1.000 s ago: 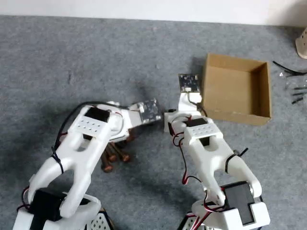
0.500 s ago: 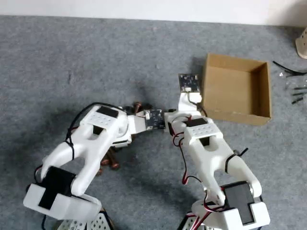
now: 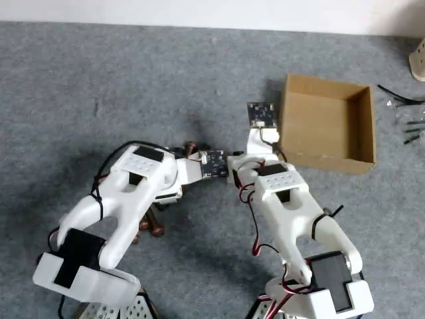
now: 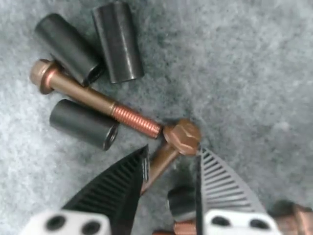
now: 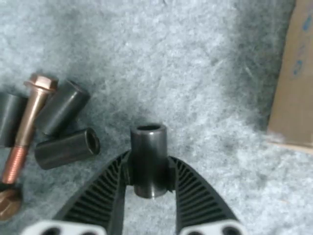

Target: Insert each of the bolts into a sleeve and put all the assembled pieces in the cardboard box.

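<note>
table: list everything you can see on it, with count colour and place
loose sleeves: at least four, dark grey, three of them lying around one bolt
held sleeve: one, dark grey, in the right gripper
bolts: at least three, copper; one among the loose sleeves, one between the fingers of the left gripper, more beside the left arm
cardboard box: one, brown, beside the right arm
small parts: several, black, at the table's edge beyond the cardboard box
beige object: one, cut off at the high view's edge
table: one, grey, fuzzy surface
left gripper: black fingers, open over a bolt
right gripper: black fingers, shut on the held sleeve
arms: two, white, side by side
</note>
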Controlling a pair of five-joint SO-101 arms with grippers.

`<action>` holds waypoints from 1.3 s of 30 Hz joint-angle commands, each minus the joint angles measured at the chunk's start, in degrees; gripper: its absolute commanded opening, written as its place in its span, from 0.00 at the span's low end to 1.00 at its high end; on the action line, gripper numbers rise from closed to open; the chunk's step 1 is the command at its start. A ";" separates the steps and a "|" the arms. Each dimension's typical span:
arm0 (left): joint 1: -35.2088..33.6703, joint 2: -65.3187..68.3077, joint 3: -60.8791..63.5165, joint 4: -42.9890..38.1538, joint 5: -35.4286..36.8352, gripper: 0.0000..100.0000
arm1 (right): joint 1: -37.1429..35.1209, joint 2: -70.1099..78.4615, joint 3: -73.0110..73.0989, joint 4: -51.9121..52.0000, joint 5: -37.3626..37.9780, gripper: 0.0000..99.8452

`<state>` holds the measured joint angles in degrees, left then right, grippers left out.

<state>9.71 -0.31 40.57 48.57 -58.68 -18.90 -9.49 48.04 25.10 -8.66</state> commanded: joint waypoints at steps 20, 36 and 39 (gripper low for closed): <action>-1.98 -8.92 -7.25 0.09 18.99 0.01 | 0.40 -12.00 4.62 -1.71 0.62 0.00; -1.54 -49.54 8.57 -6.86 47.12 0.01 | -8.75 -47.69 28.18 -12.00 0.62 0.00; -1.54 -58.42 14.20 -9.76 49.67 0.01 | -10.68 -52.62 32.04 -15.43 0.62 0.00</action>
<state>8.92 -49.19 52.00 42.33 -11.30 -27.43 -56.88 78.64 13.85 -8.66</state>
